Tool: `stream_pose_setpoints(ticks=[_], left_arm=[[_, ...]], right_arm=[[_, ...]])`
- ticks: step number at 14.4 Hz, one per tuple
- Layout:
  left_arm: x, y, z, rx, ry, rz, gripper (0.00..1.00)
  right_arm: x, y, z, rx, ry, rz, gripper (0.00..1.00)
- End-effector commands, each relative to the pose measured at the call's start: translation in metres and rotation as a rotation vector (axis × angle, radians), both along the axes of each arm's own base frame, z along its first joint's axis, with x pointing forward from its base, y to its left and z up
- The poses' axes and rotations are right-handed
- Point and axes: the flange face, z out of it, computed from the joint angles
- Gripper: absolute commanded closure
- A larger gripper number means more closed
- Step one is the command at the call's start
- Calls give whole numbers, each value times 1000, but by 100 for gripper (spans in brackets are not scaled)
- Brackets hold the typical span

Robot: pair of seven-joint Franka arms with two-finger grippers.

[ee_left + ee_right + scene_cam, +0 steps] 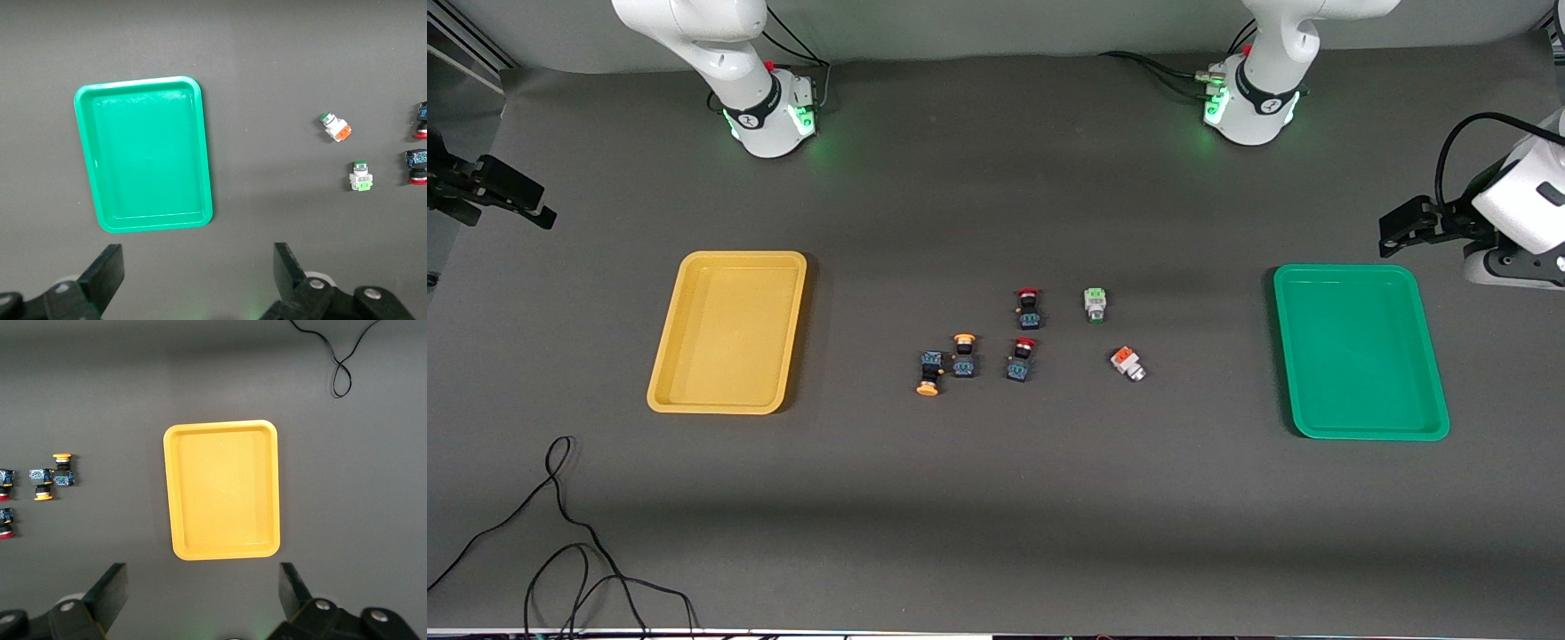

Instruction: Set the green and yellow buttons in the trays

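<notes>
The yellow tray (729,332) lies toward the right arm's end and the green tray (1359,351) toward the left arm's end, both empty. Between them lie two yellow-capped buttons (929,373) (963,354), a white button with a green block (1095,304) and a white button with an orange block (1128,363). My left gripper (199,273) is open and empty, high up beside the green tray (143,153). My right gripper (203,593) is open and empty, high up beside the yellow tray (223,490). Both grippers show in the front view.
Two red-capped black-blue buttons (1029,308) (1022,359) lie among the others. A black cable (560,524) loops on the table near the front camera, at the right arm's end. My black grippers show at both ends of the table.
</notes>
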Motion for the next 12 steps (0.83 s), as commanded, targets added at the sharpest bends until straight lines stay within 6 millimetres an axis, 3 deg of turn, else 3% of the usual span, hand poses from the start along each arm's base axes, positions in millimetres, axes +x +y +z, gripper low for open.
stream_pose_setpoints(ticks=[1,6,12], left_arm=[[-5,0,9,-4,3,11,0],[-5,0,9,-4,2,6,0],[-3,1,7,-2,3,5,0]], right_arm=[[-1,-5,1,3,-8,14,0],[0,-10,4,4,-14,3,0],[14,-9,-25,12,45,12,0]])
